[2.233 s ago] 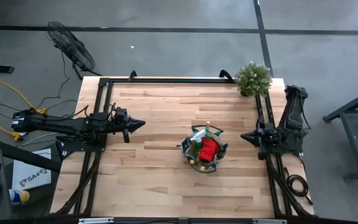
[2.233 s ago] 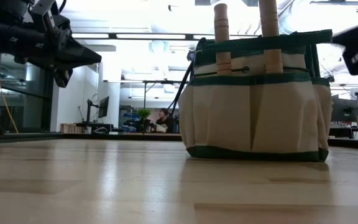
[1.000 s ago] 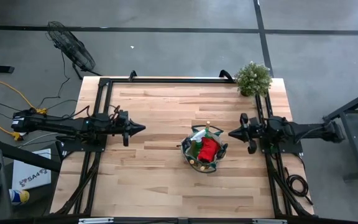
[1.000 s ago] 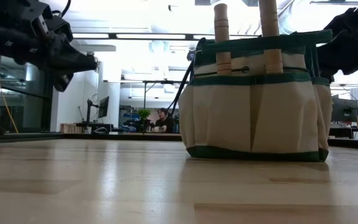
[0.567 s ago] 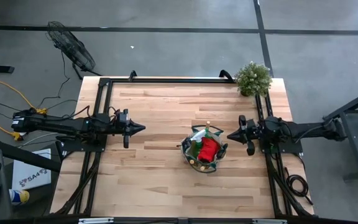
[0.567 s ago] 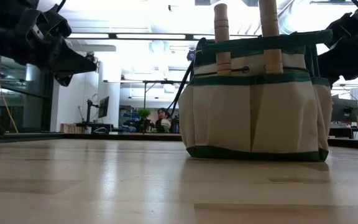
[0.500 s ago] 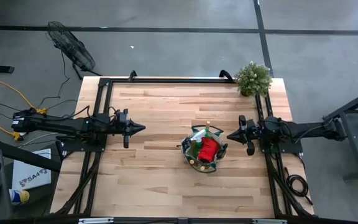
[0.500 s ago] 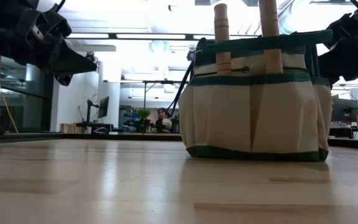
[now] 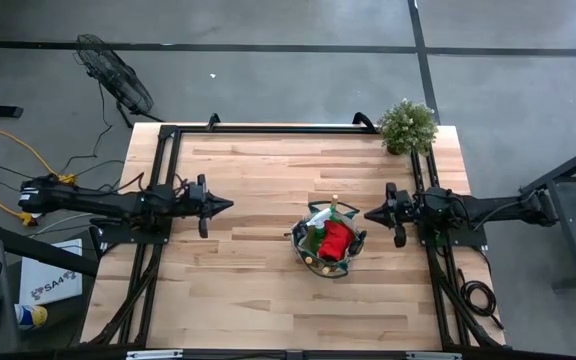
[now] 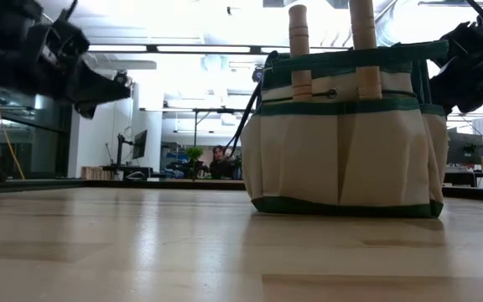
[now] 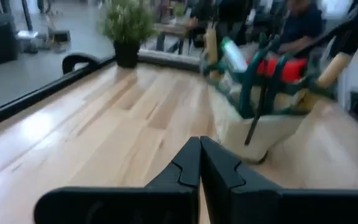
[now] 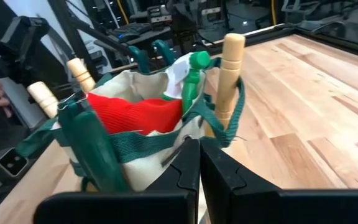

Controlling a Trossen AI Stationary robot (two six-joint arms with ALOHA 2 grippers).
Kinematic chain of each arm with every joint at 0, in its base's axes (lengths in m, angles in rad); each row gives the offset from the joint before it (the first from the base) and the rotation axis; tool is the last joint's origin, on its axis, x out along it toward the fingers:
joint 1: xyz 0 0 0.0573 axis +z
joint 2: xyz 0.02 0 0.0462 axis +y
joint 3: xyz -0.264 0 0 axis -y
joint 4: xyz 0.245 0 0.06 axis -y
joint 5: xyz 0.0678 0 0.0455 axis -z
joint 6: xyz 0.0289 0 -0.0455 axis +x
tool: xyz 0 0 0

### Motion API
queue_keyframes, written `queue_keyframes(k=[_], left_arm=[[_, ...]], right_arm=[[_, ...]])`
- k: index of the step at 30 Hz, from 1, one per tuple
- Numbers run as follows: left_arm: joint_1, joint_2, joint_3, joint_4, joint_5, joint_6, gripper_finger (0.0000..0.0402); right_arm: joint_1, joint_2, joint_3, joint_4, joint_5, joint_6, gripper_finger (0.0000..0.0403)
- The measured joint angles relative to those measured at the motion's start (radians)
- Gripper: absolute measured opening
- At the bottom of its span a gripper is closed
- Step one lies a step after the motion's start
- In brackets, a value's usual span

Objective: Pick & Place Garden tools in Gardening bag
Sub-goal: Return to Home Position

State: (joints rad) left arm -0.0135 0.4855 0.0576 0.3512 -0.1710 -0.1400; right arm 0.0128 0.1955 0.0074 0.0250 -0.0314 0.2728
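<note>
Pale wooden planks make up the table [image 9: 258, 290], edged by dark rails, with grey floor all round and a standing fan [image 9: 114, 72] off its far left corner. From the left side the left arm reaches level over the wood. The left gripper [image 9: 228, 205] points toward the middle, its fingers [image 11: 185, 169] pressed together on nothing.

Ahead of that gripper, well apart and a little toward the near edge, the gardening bag [image 9: 328, 240] stands upright on the table. It is pale fabric with green trim and side pockets. In the low view, a person [image 10: 218, 159] sits far back in the room, in the gap between the left gripper and the bag.

A red glove [image 9: 336, 238] fills the bag's middle. Beside the glove, on the side toward the far edge, a green spray bottle [image 12: 193, 73] pokes up. Wooden tool handles [image 12: 229, 65] stand at the rim, and in the low view two of them rise above the top band.

The right gripper [image 9: 368, 215] comes from the table's right side and aims at the bag. The bag stands close before its tip, with no contact to be seen. Its fingers [image 12: 213, 171] are closed against each other and hold nothing.

Beyond the right gripper, toward the far right corner and well apart from it, a bushy potted plant [image 9: 407, 126] sits on the table.
</note>
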Motion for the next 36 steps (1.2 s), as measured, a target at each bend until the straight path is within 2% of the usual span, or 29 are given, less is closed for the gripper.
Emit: queue_keyframes(k=[3, 10, 19, 24, 31, 36], left_arm=[[0.000, -0.021, -0.037, 0.117, -0.004, -0.017, 0.0000], [0.000, -0.046, -0.043, 0.115, 0.005, 0.066, 0.0000], [0.001, -0.172, -0.044, 0.013, 0.005, 0.087, 0.0000], [0.000, -0.246, -0.045, -0.089, 0.051, 0.087, 0.0000], [0.000, -0.341, -0.046, -0.127, 0.117, 0.182, 0.0000], [0.000, -0.380, -0.047, -0.125, 0.135, 0.170, 0.0000]], right_arm=[[0.000, 0.000, 0.000, -0.001, 0.015, 0.000, 0.0003], [0.000, -0.002, 0.000, 0.001, 0.025, 0.010, 0.0003], [0.000, 0.000, 0.000, 0.003, 0.028, 0.013, 0.0003], [0.000, 0.000, 0.000, 0.005, 0.029, 0.012, 0.0003], [0.000, 0.000, 0.000, 0.005, 0.029, 0.012, 0.0003], [0.000, 0.000, 0.000, 0.006, 0.029, 0.012, 0.0003]])
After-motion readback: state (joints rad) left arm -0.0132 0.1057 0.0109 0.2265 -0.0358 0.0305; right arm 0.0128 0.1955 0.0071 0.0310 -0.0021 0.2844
